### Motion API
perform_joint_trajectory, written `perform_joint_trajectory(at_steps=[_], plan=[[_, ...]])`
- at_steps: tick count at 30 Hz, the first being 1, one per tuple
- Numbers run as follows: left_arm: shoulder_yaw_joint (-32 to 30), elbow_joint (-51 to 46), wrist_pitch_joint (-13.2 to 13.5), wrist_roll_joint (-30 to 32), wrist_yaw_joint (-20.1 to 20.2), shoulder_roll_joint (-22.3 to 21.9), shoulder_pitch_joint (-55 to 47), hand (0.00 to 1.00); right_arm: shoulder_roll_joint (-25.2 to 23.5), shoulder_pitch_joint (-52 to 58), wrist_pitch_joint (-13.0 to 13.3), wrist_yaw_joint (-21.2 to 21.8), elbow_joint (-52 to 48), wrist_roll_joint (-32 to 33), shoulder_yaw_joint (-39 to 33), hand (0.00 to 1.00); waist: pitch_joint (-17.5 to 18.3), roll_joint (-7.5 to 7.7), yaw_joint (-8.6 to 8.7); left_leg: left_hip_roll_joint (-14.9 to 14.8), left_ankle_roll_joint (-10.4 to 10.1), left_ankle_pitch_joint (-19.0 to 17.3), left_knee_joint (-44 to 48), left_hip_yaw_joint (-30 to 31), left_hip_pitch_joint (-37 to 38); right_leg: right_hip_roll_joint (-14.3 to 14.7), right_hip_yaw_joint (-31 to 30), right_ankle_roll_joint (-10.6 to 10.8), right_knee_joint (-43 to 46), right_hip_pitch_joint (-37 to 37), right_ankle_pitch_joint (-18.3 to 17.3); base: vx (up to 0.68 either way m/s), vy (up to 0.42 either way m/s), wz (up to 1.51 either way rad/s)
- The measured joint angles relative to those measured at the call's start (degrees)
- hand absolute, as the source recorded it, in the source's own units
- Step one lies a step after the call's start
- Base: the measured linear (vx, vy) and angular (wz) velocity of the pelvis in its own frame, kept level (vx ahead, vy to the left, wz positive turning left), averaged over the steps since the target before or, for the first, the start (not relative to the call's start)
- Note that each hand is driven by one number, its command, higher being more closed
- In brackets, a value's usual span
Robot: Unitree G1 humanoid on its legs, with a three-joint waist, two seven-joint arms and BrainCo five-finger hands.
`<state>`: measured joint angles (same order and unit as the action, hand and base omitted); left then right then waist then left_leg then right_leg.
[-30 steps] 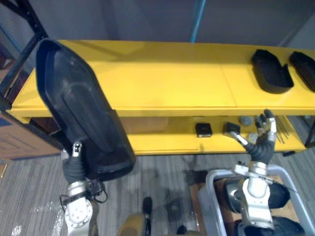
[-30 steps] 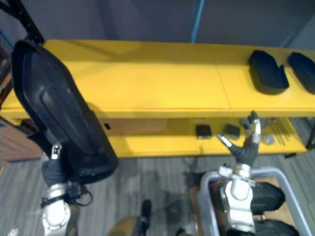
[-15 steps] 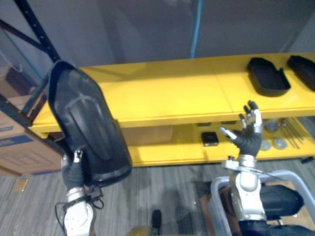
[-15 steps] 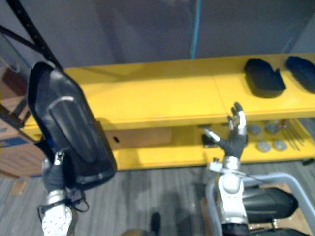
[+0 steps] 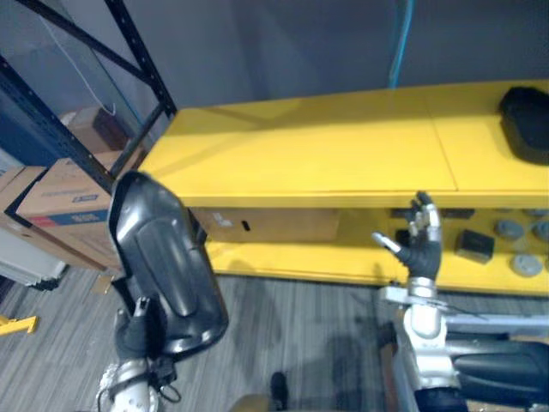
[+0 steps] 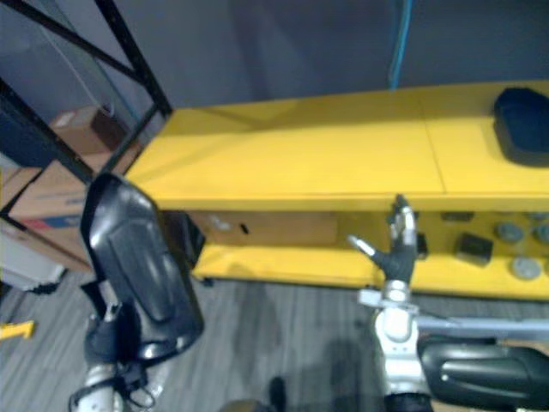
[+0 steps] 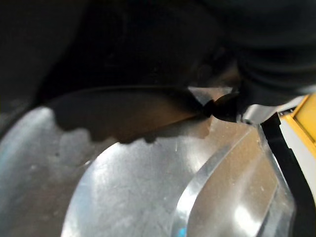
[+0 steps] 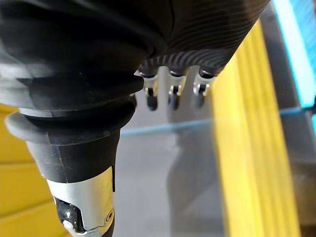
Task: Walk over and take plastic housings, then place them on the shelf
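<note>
A large black plastic housing [image 5: 163,257] stands upright at the lower left, its lower end held by my left hand [image 5: 135,333], which is shut on it with the thumb against its face. The left wrist view looks into its glossy inner surface [image 7: 148,192], with one dark fingertip [image 7: 224,106] on it. My right hand [image 5: 420,245] is raised in front of the yellow shelf [image 5: 317,154], open and empty, its fingers [image 8: 170,94] straight. Another black housing [image 5: 525,112] lies on the shelf top at the far right.
The lower shelf level carries a small black box [image 5: 473,245] and grey discs [image 5: 508,230]. Cardboard boxes [image 5: 60,193] are stacked at the left behind a black rack frame [image 5: 137,51]. A grey-railed cart [image 5: 480,322] holding dark housings [image 5: 502,369] stands at the lower right.
The whole picture has shifted: the camera has turned left, bringing the rack frame and cardboard boxes into view. The housing stays in my left hand, lower in view. The right hand stays open.
</note>
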<state>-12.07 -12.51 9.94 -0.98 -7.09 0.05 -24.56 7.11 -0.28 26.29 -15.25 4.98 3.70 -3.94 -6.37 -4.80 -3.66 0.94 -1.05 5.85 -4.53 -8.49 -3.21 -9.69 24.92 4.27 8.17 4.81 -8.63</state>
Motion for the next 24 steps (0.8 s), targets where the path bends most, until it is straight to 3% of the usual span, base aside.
perform_joint_trajectory(at_steps=[3,7,12,15,18,20,21,23,24], plan=[[1.1,0.0,0.0,1.6,0.5,1.4,0.9,1.0,-1.7,-0.1,0.0,-0.9,0.0,0.0,0.0,0.0,0.0,1.76,0.47,0.7,0.4,-0.3,0.0,-0.1,1.2,-0.6,-1.0,0.0,0.0,1.0,0.0,0.04,0.047,-0.01],[2.0,0.0,0.0,1.9,1.1,1.8,0.9,1.0,-3.3,1.0,-0.2,-0.9,-0.1,0.1,0.7,0.0,0.1,1.75,0.89,0.8,0.6,-0.5,-0.1,-0.4,1.5,-0.5,-1.8,0.1,-0.9,1.3,0.1,-0.03,0.005,-0.05],[4.9,0.0,0.2,1.7,1.0,1.8,1.7,1.0,-2.4,3.6,-0.2,0.4,-0.4,0.4,0.4,0.0,0.4,0.41,1.43,0.6,0.4,-0.2,-0.5,-0.1,0.9,-0.3,-1.4,0.9,-1.2,1.2,0.5,-0.04,-0.014,0.03],[6.1,0.0,1.9,2.0,1.4,1.8,3.8,1.0,-2.8,4.2,0.3,1.7,-0.4,5.2,-2.1,0.0,-0.1,1.13,1.69,1.3,0.5,-0.3,-0.5,0.0,1.1,-1.3,-0.9,1.5,0.4,0.9,-0.3,0.01,0.015,0.09],[6.0,0.1,3.6,1.9,2.0,1.8,6.5,1.0,-2.7,6.1,0.5,1.7,-0.4,5.0,-6.1,0.0,-1.0,1.12,2.76,2.2,1.7,-1.5,-0.4,0.6,2.4,-4.4,-1.4,1.1,11.7,-2.2,-1.7,0.02,0.088,0.2],[5.6,-0.1,5.0,2.0,2.2,2.7,7.4,1.0,-3.6,8.1,0.5,1.8,-0.4,4.5,-7.7,0.0,-2.1,2.47,3.25,2.6,2.9,-2.3,-0.2,1.1,5.0,-6.6,-4.6,-2.6,25.2,-6.9,-1.0,-0.04,0.138,0.01],[5.6,-0.3,5.0,2.0,1.7,4.1,8.0,1.0,-4.7,9.2,0.5,2.4,-0.3,4.5,-8.2,0.0,-2.6,3.0,3.86,2.1,4.0,-2.7,0.0,1.5,6.2,-6.1,-7.5,-5.7,29.2,-9.7,-3.3,-0.17,0.102,0.05],[5.2,-0.3,5.0,1.7,0.9,5.5,9.2,1.0,-5.5,10.3,0.5,3.7,-1.0,4.4,-8.4,0.0,-3.2,3.46,4.52,0.0,4.0,-3.3,0.1,2.0,5.8,-1.1,-11.4,-4.4,22.6,-12.4,-4.8,-0.28,0.056,0.07],[4.4,-0.3,5.0,1.4,0.6,6.0,10.1,1.0,-5.5,10.6,0.5,5.1,-2.4,4.4,-8.8,0.0,-3.6,3.84,4.73,-1.3,3.8,-3.5,0.1,2.0,5.0,1.9,-12.5,-3.1,15.4,-14.0,-3.8,-0.32,-0.007,-0.06]])
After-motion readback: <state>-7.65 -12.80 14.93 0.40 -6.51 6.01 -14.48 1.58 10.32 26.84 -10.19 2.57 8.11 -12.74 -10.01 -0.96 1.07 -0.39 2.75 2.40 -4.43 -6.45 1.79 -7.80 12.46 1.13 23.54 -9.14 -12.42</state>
